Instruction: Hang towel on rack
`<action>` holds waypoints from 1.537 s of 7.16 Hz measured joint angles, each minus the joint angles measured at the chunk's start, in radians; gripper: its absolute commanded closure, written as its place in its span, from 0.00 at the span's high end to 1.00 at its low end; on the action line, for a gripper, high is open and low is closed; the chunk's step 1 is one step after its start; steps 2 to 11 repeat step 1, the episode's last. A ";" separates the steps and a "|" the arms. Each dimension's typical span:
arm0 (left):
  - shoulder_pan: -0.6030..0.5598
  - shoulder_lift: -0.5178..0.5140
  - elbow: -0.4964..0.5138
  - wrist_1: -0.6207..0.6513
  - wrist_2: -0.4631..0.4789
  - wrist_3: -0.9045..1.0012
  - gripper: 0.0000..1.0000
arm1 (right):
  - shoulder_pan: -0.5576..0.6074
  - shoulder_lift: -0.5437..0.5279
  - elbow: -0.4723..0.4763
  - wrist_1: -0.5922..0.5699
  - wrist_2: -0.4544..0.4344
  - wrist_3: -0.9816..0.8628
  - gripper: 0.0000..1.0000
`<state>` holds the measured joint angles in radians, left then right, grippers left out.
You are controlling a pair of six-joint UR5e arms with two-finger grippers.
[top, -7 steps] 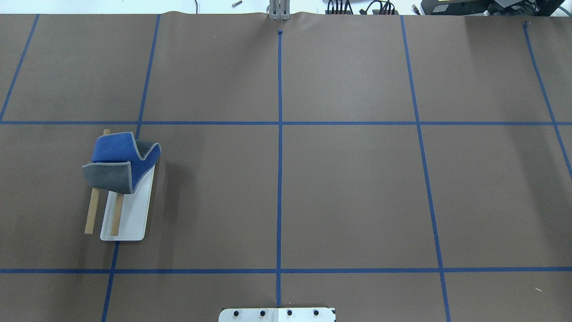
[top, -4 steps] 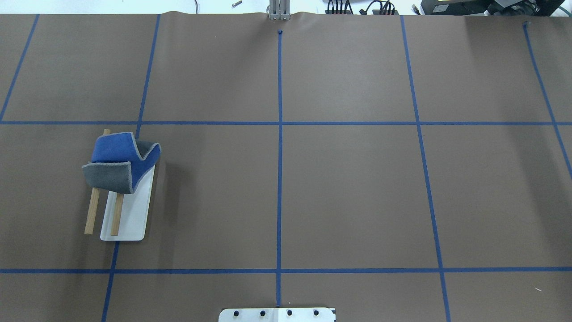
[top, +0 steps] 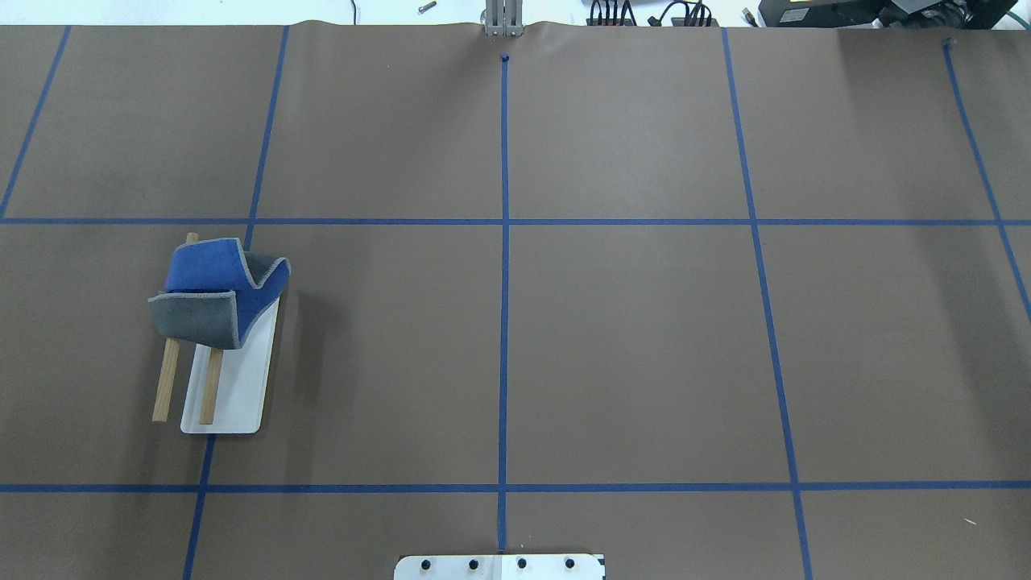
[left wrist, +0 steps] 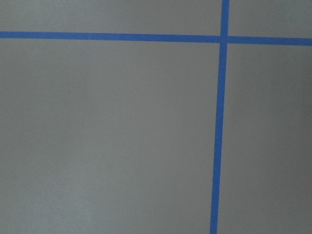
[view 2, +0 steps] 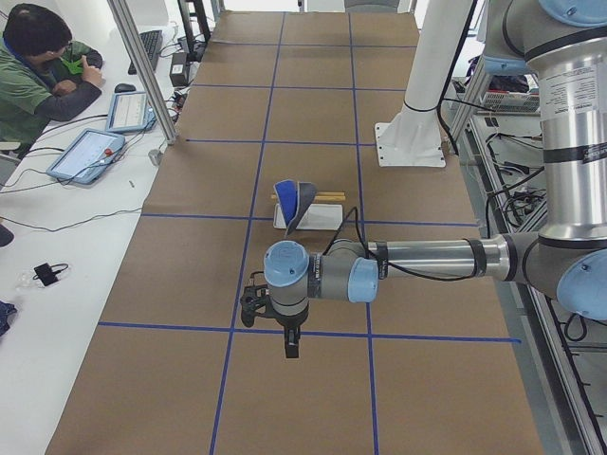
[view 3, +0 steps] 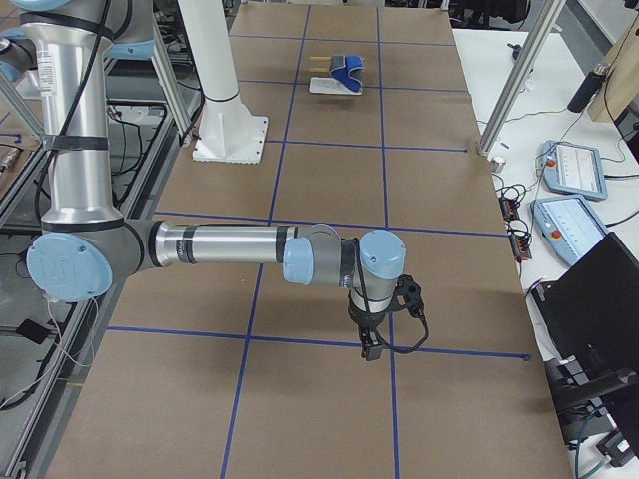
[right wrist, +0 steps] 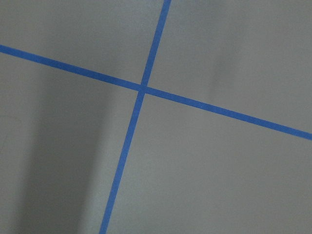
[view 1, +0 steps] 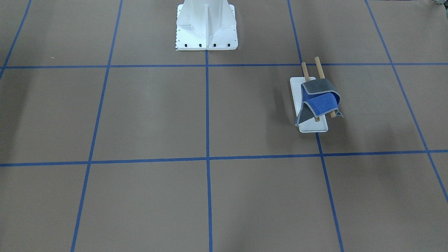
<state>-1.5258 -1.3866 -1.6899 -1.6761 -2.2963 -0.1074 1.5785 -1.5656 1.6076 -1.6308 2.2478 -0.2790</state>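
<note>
Nothing is seen to have shifted since the earlier overhead pictures. The towel [top: 211, 292] is draped in a loose bunch across both dowels of the rack [top: 240, 391], at the left of the surface [top: 628, 346], so the hanging is judged done. Both arms are held well apart from it, presumably because no support is needed. Whether the left pincer [view 2: 289, 343] or the right pincer [view 3: 371, 347] is open cannot be told.

Side views: left arm [view 2: 427, 258] forearm level, reaching toward 9 o'clock; left gripper [view 2: 290, 343] pointing 6 o'clock, jaw state unclear. right arm [view 3: 220, 244] forearm level toward 3 o'clock; right gripper [view 3: 371, 347] pointing 6 o'clock, jaw state unclear.
</note>
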 measured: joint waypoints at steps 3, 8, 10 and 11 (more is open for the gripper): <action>0.000 0.001 -0.003 0.000 0.000 0.000 0.99 | 0.000 0.000 0.000 0.000 0.000 0.000 1.00; 0.000 0.001 -0.003 0.000 0.000 0.000 0.99 | 0.000 0.000 0.000 0.000 0.000 0.000 1.00; 0.000 0.001 -0.003 0.000 0.000 0.000 0.99 | 0.000 0.000 0.000 0.000 0.000 0.000 1.00; 0.000 0.001 -0.003 0.000 0.000 0.000 0.99 | 0.000 0.000 0.000 0.000 0.000 0.000 1.00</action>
